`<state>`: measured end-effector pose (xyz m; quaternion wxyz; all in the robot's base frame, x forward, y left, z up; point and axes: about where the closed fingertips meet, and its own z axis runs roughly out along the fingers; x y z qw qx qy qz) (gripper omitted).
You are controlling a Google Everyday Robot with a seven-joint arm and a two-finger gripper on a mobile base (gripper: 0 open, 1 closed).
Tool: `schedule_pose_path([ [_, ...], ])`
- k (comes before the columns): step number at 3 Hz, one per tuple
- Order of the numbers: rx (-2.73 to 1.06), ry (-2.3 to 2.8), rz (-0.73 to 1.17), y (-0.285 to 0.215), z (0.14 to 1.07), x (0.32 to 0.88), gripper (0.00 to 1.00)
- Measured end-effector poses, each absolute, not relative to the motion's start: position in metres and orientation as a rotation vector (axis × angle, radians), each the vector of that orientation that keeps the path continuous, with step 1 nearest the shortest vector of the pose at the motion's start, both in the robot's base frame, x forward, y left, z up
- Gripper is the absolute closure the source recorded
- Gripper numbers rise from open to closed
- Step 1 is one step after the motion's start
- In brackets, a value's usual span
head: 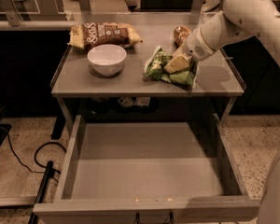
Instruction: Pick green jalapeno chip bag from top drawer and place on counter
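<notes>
The green jalapeno chip bag (157, 68) lies crumpled on the right half of the grey counter (98, 84). My gripper (176, 64) comes in from the upper right on the white arm (242, 13). It sits on the bag's right side and is shut on it, with the bag's underside resting on the counter. Below, the top drawer (144, 171) is pulled fully open and nothing shows inside it. Its dark handle (153, 218) is at the bottom edge.
A white bowl (107, 59) stands on the counter's left half. A brown and tan chip bag (102, 34) lies behind it. A small brown can (181, 33) lies at the back right, beside my arm. A black cable (23, 158) runs on the floor at left.
</notes>
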<state>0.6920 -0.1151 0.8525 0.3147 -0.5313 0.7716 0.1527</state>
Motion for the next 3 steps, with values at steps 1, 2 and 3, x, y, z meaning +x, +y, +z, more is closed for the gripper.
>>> schedule_pose_path([
  [1, -1.400, 2.033, 0.403, -0.1150, 0.8523, 0.6923, 0.81],
  [2, -1.400, 2.033, 0.403, -0.1150, 0.8523, 0.6923, 0.58],
  [3, -1.400, 2.033, 0.403, -0.1149, 0.8522, 0.6923, 0.34],
])
